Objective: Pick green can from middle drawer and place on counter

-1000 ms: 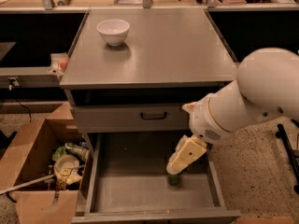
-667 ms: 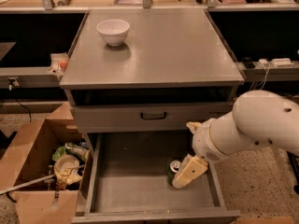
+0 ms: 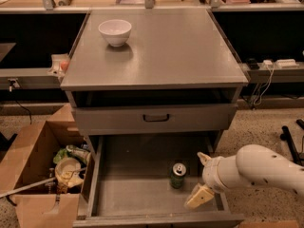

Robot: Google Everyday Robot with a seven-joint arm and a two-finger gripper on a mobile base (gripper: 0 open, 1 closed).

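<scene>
1. The can (image 3: pixel 178 175) stands upright on the floor of the open drawer (image 3: pixel 133 179), near the right side.
2. The gripper (image 3: pixel 194 179) is low in the drawer, just to the right of the can. Its two fingers are spread apart and hold nothing.
3. The counter (image 3: pixel 161 51) has a white bowl (image 3: pixel 115 31) near its back left corner.
4. A box (image 3: pixel 33 160) of junk sits on the floor to the left.

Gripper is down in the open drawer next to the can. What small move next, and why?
Probably slide the gripper sideways toward the green can so its open fingers straddle it. The can stands upright on the drawer floor, not yet held, just beside the gripper, which sits low near the drawer's right wall.
</scene>
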